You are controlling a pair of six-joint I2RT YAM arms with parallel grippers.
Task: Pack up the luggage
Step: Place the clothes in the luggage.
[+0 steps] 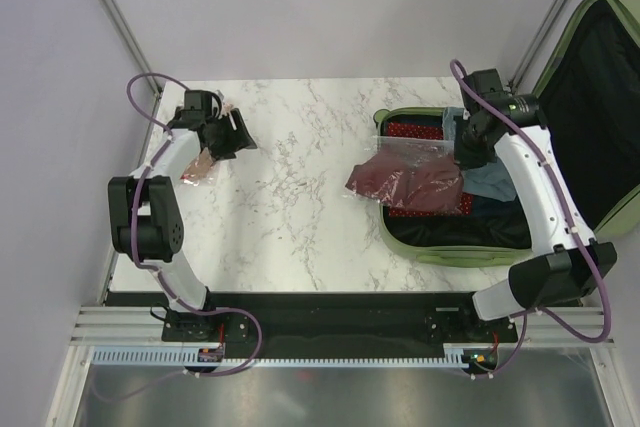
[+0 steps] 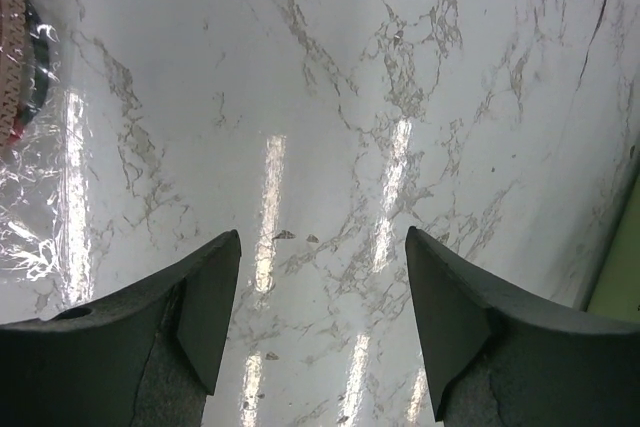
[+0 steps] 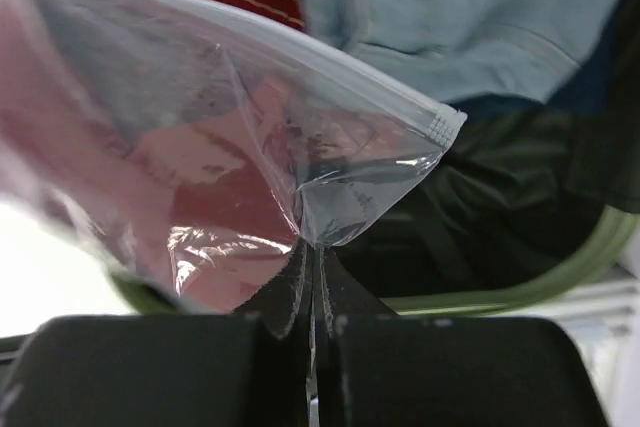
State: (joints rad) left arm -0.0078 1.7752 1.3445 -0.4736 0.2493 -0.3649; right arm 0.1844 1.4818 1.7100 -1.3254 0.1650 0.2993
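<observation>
Luggage [image 1: 450,253] lies open at the right of the table [image 1: 290,212]. Right gripper [image 3: 312,259] is pinched on a corner of the clear garment bag [image 1: 405,182], which overhangs the luggage's left rim. Left gripper [image 2: 322,287] is wide and empty, far left. Advise carrying the bag fully inside before release.

The top view is bright, even and sharp, with only faint soft shadows on the table [image 1: 300,197]; the luggage [image 1: 595,117] lining reads as flat black. In the left wrist view, long streaks of overhead glare run down the glossy marble. The right wrist view is blurry. The bag [image 3: 250,147] is out of focus with small glints, and the lower left corner is washed out white.
</observation>
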